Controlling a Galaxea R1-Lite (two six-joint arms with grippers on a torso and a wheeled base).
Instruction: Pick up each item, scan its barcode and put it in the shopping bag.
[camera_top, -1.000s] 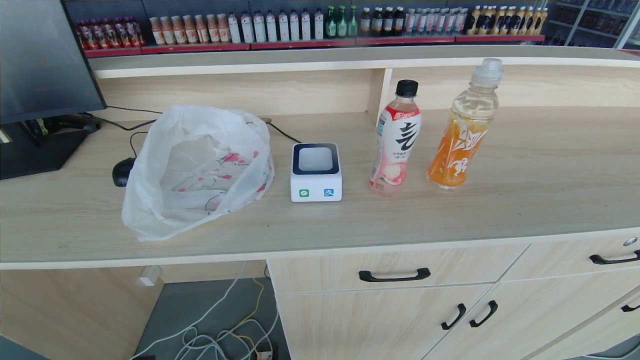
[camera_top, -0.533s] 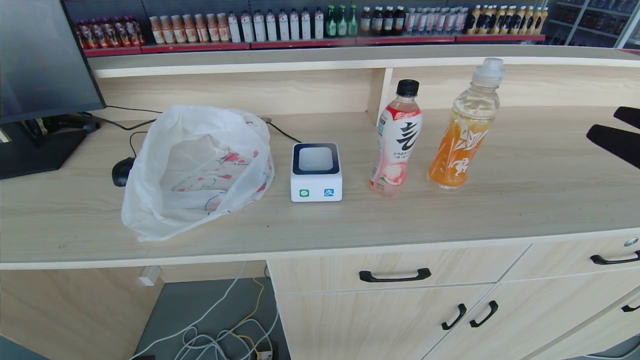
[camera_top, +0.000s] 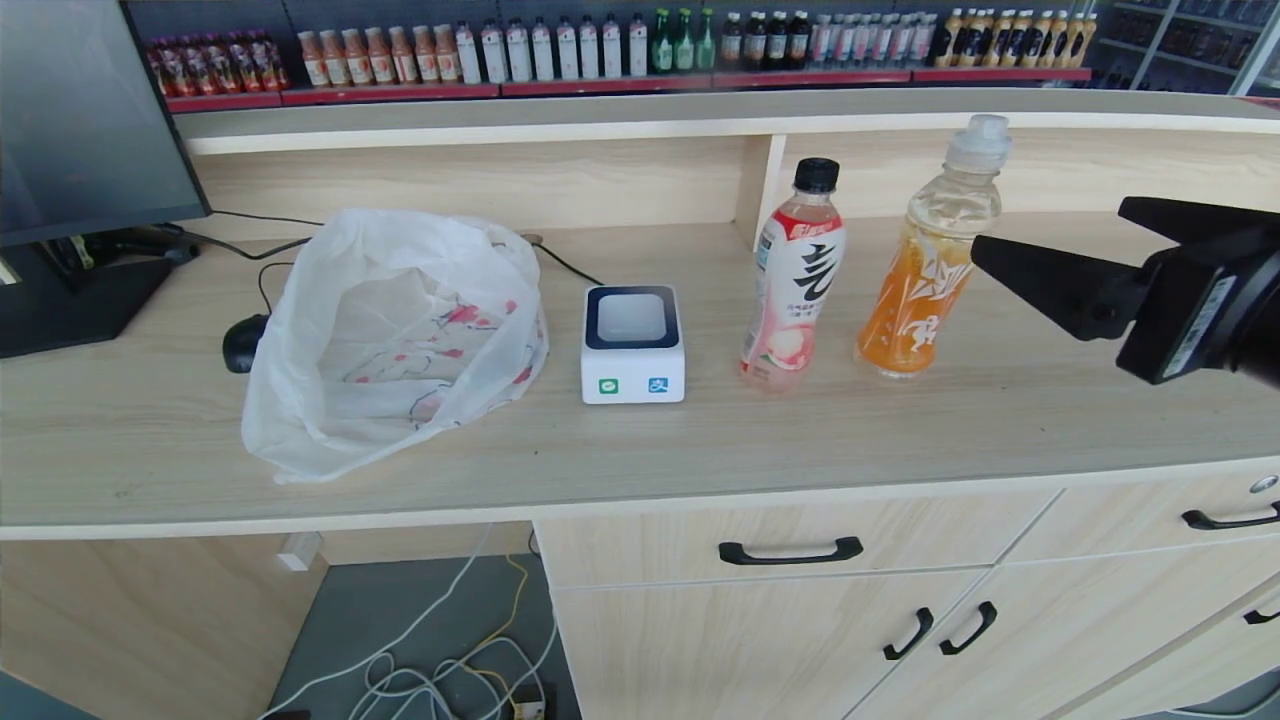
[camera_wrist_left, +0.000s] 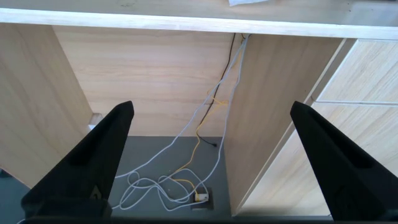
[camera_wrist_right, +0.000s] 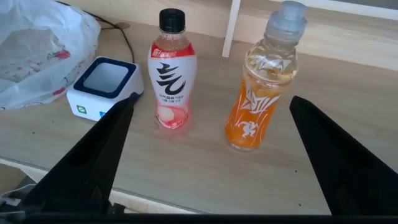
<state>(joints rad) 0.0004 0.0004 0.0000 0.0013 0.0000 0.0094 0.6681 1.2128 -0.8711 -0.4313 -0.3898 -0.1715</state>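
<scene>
across the long wooden counter (camera_top: 700, 440) the whole job looks unstarted to me. the white shopping bag (camera_top: 390, 340) sags open toward the robot's left, just beside the scanner. it looks empty as far as i can tell, with only its red print showing through the plastic. the right gripper (camera_top: 1050, 232) hangs over the counter on the robot's right, level with the bottles. its two black fingers are spread wide with nothing between them, and the nearer tip is close to the orange bottle but apart from it. the left gripper (camera_wrist_left: 212, 106) is down low before the counter's open underside, where loose cables (camera_wrist_left: 180, 180) lie on the floor. its fingers are also spread wide and hold nothing. the orange bottle (camera_top: 930, 260) with the clear cap stands upright, farthest right of the items. the pink bottle (camera_top: 795, 280) with the black cap stands upright near it, between it and the scanner. the small white scanner (camera_top: 632, 345) sits between the pink bottle and the bag, its window facing up with nothing over it. by my reckoning neither item is lifted, scanned or bagged yet, so both full rounds are left. the orange bottle seems the likely first pick, being nearest the right gripper.
</scene>
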